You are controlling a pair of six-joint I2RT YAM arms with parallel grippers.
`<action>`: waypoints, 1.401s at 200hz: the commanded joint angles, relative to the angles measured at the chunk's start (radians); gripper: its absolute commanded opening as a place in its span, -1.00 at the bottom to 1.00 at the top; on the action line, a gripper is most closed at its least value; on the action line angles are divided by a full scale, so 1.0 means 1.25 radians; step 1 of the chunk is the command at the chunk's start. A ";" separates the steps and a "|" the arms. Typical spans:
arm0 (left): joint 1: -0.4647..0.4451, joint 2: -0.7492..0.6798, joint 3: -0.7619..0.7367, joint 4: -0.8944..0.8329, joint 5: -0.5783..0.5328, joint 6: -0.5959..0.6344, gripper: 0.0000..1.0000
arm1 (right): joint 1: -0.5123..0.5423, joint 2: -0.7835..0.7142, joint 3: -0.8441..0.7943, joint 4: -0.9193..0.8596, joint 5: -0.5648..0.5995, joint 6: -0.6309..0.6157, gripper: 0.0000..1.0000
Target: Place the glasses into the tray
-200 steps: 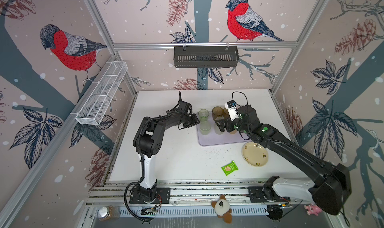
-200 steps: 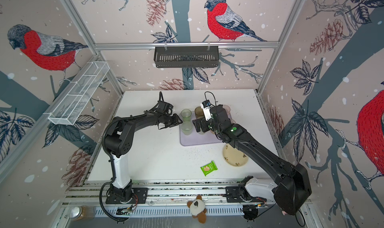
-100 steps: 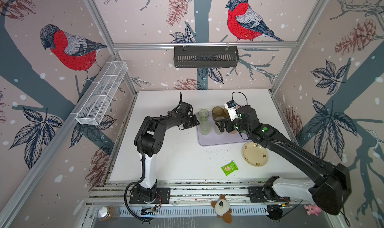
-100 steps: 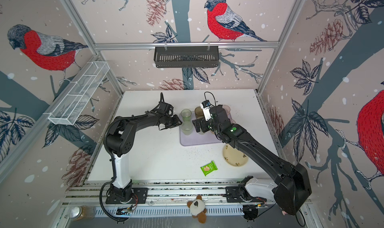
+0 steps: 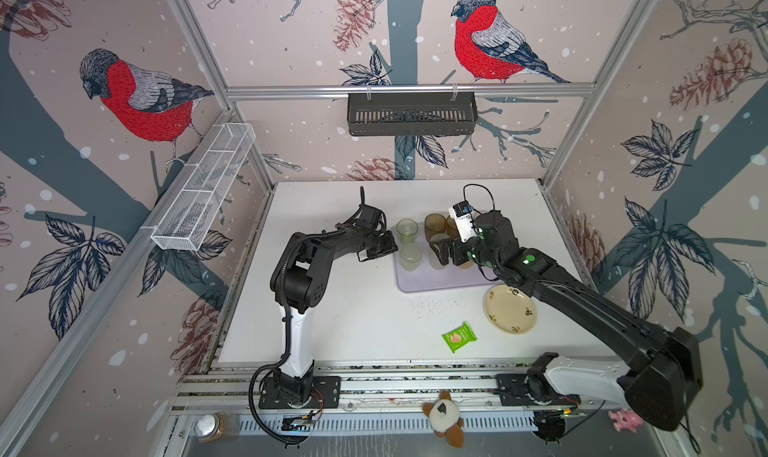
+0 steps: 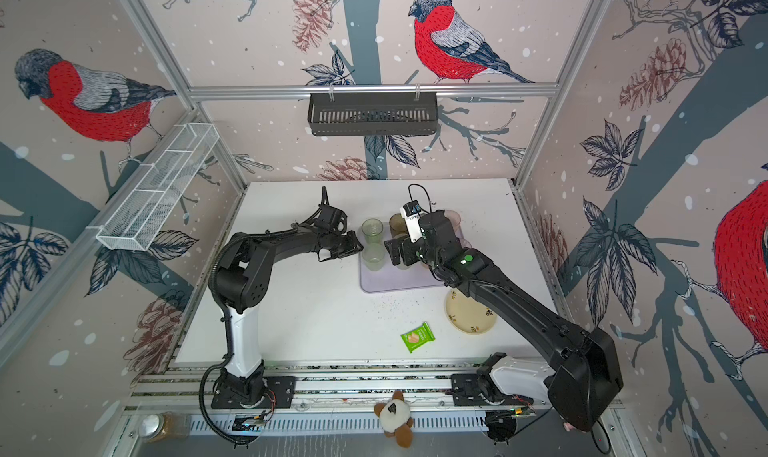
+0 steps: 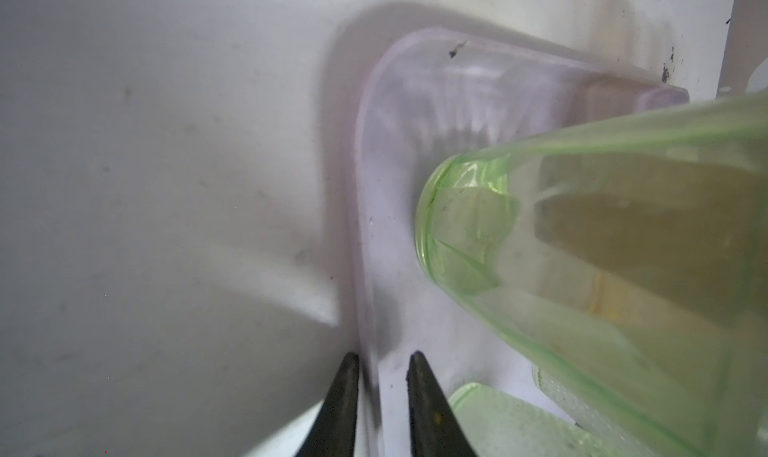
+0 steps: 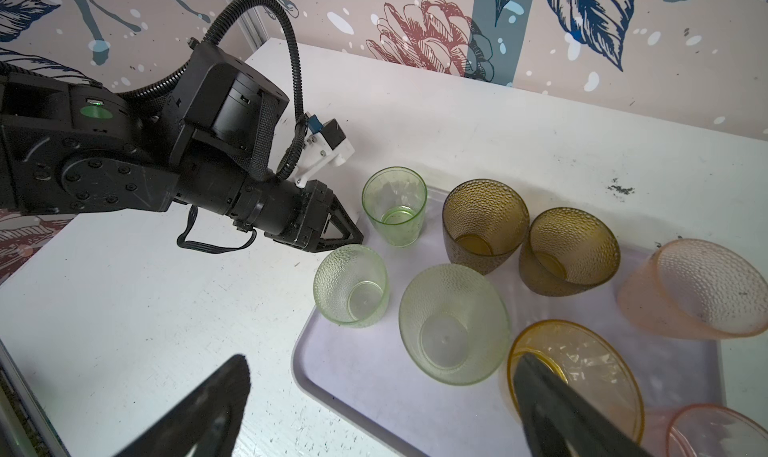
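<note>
On the white bench [image 5: 332,309], the left hand [image 7: 382,357] is almost closed around the tray [image 7: 365,226] rim; I cannot tell if it pinches. A tug could tip the glasses [image 8: 453,309] standing inside. The right hand [image 8: 380,356], spread wide, hangs still well above the glasses.
</note>
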 commanded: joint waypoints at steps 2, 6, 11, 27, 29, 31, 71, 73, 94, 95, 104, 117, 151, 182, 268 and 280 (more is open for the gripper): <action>-0.003 -0.001 -0.009 0.007 -0.020 0.003 -0.59 | 0.002 0.003 0.008 0.009 0.010 -0.007 0.99; -0.004 -0.001 -0.010 0.006 -0.023 0.004 -0.60 | 0.002 0.004 0.009 0.009 0.009 -0.006 0.99; -0.005 -0.002 -0.011 0.005 -0.025 0.004 -0.61 | 0.001 0.004 0.010 0.009 0.010 -0.007 0.99; -0.006 -0.003 -0.018 0.003 -0.032 0.006 -0.66 | 0.000 0.007 0.011 0.010 0.009 -0.008 0.99; -0.006 -0.003 -0.019 0.003 -0.033 0.005 -0.67 | 0.001 0.007 0.012 0.009 0.009 -0.008 0.99; -0.006 -0.004 -0.018 0.004 -0.033 0.003 -0.68 | 0.001 0.007 0.013 0.009 0.009 -0.008 0.99; -0.006 -0.014 -0.031 0.009 -0.043 -0.004 -0.79 | 0.000 0.008 0.014 0.008 0.009 -0.009 0.99; -0.006 -0.014 -0.031 0.008 -0.043 -0.003 -0.80 | 0.000 0.008 0.014 0.007 0.009 -0.010 0.99; -0.004 -0.017 -0.035 0.006 -0.045 0.002 -0.85 | 0.000 0.006 0.014 0.007 0.010 -0.010 0.99; -0.004 -0.017 -0.035 0.007 -0.046 0.002 -0.85 | 0.000 0.006 0.014 0.007 0.010 -0.010 0.99; -0.002 -0.019 -0.039 0.009 -0.046 0.001 -0.85 | 0.001 0.004 0.012 0.006 0.011 -0.008 0.99; 0.003 -0.022 -0.043 0.014 -0.043 0.003 -0.87 | 0.000 0.000 0.008 0.007 0.013 -0.006 0.99; 0.019 -0.029 -0.050 0.008 -0.040 0.027 -0.90 | 0.000 -0.004 -0.001 0.008 0.015 -0.003 0.99; 0.045 -0.044 -0.062 -0.001 -0.035 0.048 -1.00 | 0.000 -0.006 0.000 0.008 0.018 -0.005 0.99; 0.123 -0.062 -0.069 -0.039 -0.011 0.143 -1.00 | 0.000 0.004 0.018 -0.005 0.015 -0.012 0.99; 0.139 -0.064 -0.068 -0.046 -0.010 0.157 -1.00 | -0.001 0.004 0.019 -0.007 0.016 -0.012 0.99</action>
